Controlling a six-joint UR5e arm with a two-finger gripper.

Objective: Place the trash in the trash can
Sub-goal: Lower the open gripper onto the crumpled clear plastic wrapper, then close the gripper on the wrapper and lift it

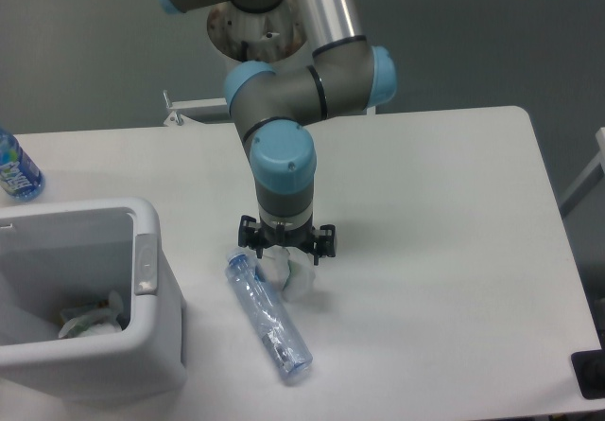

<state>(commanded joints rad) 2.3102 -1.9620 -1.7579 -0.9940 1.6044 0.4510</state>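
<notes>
The crumpled white wrapper (pixel 291 277) lies on the table, partly covered by my gripper (pixel 286 253), which stands open right over it with one finger on each side. Just left of it and stretching toward the front lies the long flattened clear bottle (pixel 268 319), bluish and apart from the fingers. The white trash can (pixel 151 345) stands at the front left with its grey latch tab (pixel 145 263) facing the bottle; some rubbish shows at its bottom.
A small upright blue-labelled bottle (pixel 16 168) stands at the far left edge of the white table (pixel 454 251). The arm's base rises behind the table's rear edge. A dark object (pixel 590 374) sits at the front right corner.
</notes>
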